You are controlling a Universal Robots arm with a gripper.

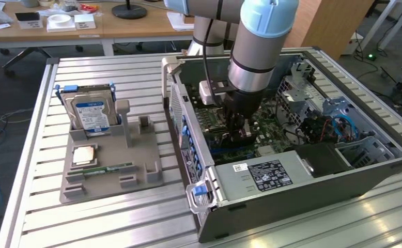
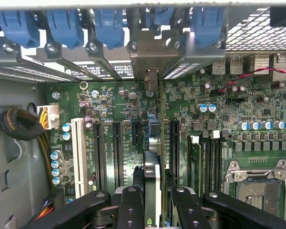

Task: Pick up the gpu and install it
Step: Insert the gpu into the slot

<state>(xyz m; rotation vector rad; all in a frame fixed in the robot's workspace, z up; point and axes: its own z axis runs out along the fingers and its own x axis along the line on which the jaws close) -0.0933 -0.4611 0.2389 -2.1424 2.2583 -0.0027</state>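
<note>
Gripper (image 2: 152, 205) clamped on gpu (image 2: 152, 164), edge-on over mobo (image 2: 119, 109) slot, apparently unseated.

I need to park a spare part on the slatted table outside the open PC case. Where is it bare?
The slatted metal table is bare in front of the grey parts holder and behind the silver hard drive. It is crowded inside the grey PC case, where the fingers grip the upright dark gpu card.

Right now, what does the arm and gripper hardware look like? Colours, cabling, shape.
The arm is a silver-grey metal tube with light blue joint caps and black rings at the wrist. A black cable runs down beside it to a small white box on the wrist. The gripper is black, with jointed link fingers fastened by round silver pins.
</note>
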